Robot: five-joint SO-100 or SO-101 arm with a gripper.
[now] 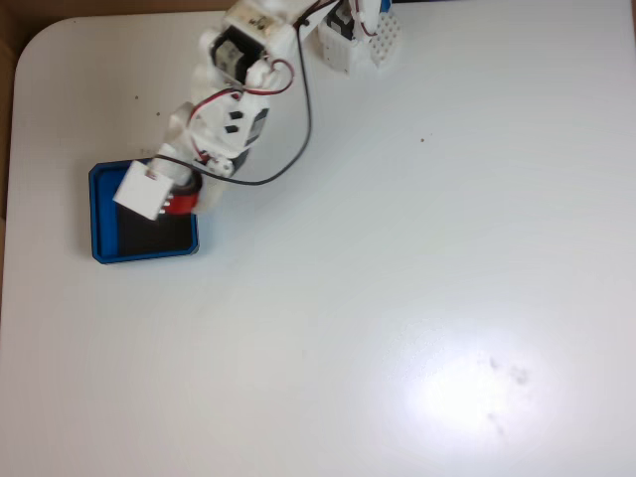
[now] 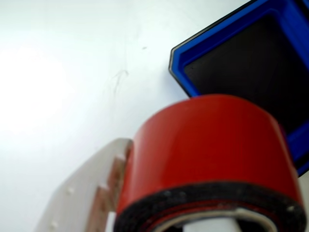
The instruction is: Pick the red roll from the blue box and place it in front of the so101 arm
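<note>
At the left of the fixed view, the end effector (image 1: pixel 179 204) pinched the red roll (image 1: pixel 181 205). Both sat over the blue box (image 1: pixel 95 214) at its upper right corner.

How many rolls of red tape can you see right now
1. The red roll sits in the gripper, against its white finger, above the rim of the blue box. The arm covers part of the box in the fixed view, so another could be hidden there.
</note>
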